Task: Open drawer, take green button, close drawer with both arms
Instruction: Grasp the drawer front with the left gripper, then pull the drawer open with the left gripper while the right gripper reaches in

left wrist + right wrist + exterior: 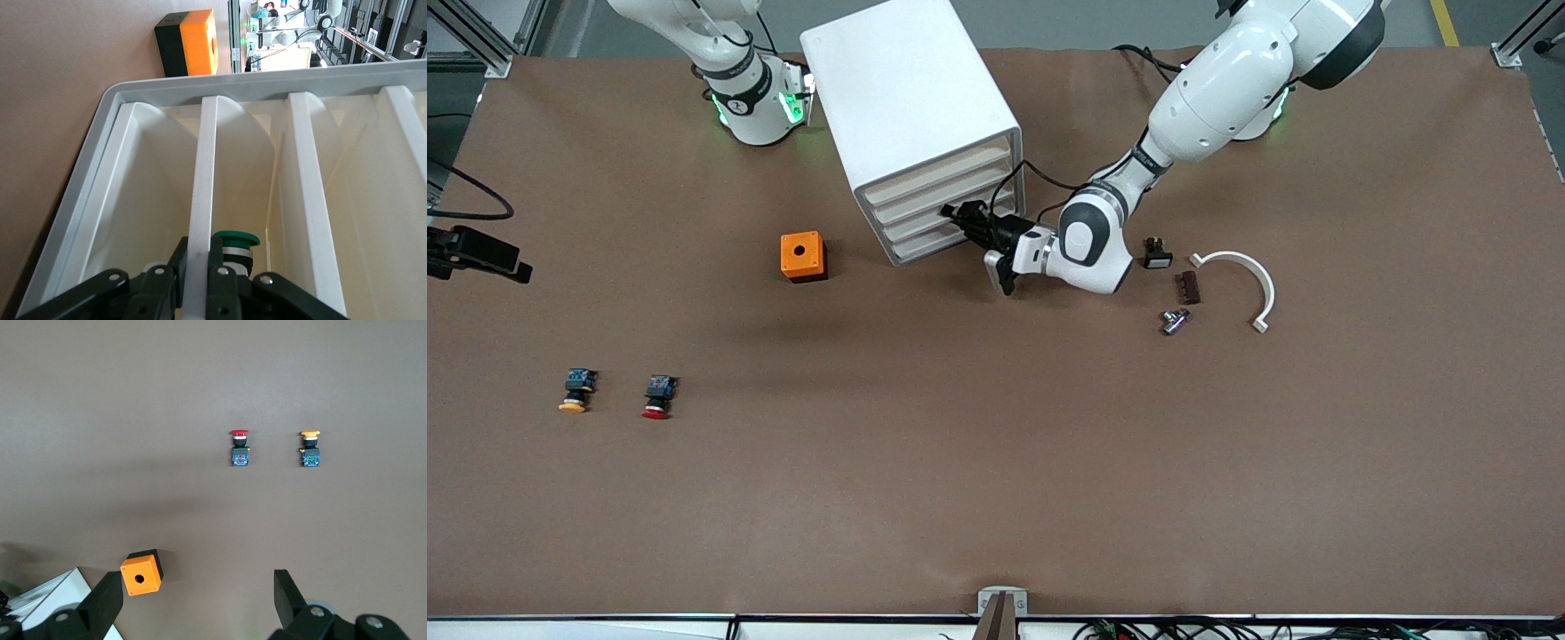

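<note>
**Left gripper clamped on a drawer slat, green button just inside**

From my station I see the left gripper at the front of the cabinet, its fingers pinched tight on the cream slat of one drawer. In the left wrist view the button sits inside that drawer, touching or nearly touching the gripper's fingertip, green cap up; I can't be sure from this angle whether a finger actually rests on it. The drawer looks shut or barely started in the front view.

The right arm waits high over the table, with the right gripper spread wide and holding nothing, looking down on the orange box, the red button and the yellow button.

Writing: only a small round mark on the right arm's base collar, which I cannot read. No labels show on the cabinet or buttons.

Room to move: the table is bare brown mat in front of the cabinet toward the front camera. The orange box stands beside the cabinet toward the right arm's end. Toward the left arm's end lie a white arc piece, a brown block, a metal fitting and a small black part, all near the left wrist.
</note>
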Robot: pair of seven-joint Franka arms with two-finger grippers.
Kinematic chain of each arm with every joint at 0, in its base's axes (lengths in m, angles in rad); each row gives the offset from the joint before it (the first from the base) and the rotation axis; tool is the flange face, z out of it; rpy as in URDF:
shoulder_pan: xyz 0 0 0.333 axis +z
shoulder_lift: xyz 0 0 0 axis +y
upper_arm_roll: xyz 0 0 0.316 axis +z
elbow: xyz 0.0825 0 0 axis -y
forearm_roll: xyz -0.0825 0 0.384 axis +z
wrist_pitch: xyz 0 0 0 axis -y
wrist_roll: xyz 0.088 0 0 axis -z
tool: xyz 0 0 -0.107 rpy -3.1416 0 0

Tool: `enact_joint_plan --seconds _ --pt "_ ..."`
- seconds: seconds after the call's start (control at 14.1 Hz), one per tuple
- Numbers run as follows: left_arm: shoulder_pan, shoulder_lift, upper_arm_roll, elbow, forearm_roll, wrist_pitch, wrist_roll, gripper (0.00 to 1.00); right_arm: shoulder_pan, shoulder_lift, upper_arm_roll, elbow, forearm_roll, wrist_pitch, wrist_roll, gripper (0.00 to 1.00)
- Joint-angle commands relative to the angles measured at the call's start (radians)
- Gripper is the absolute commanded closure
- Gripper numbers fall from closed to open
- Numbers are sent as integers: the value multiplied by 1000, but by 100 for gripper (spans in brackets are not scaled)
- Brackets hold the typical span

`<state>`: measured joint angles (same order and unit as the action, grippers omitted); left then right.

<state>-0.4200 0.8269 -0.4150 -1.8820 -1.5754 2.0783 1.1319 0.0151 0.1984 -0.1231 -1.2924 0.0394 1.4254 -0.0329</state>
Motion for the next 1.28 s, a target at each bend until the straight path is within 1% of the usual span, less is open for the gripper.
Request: enact_joint_plan --seconds 0.0,0.43,0.57,0.78,0.92,1.06,1.13,1.21 --pt "3 34 1 29 -29 -3 22 100 -9 6 10 21 -9 -6 -7 0" --pt "49 46 33 87 -23 -4 -12 100 0 12 16 21 0 -2 2 0" --pt "49 49 76 116 -18 -4 -29 100 8 13 19 19 5 16 8 0" --pt "59 66 117 144 -3 -15 -37 100 63 19 19 18 8 64 152 0" --pt "82 70 120 146 3 -56 -38 100 100 29 19 15 5 113 256 0" --pt "83 70 125 150 3 -57 -52 100 153 52 19 10 4 168 399 0" --pt "84 69 125 150 3 -57 -58 100 160 56 19 10 5 187 454 0" --pt "89 67 125 150 3 -57 -61 100 173 65 19 10 7 188 473 0"
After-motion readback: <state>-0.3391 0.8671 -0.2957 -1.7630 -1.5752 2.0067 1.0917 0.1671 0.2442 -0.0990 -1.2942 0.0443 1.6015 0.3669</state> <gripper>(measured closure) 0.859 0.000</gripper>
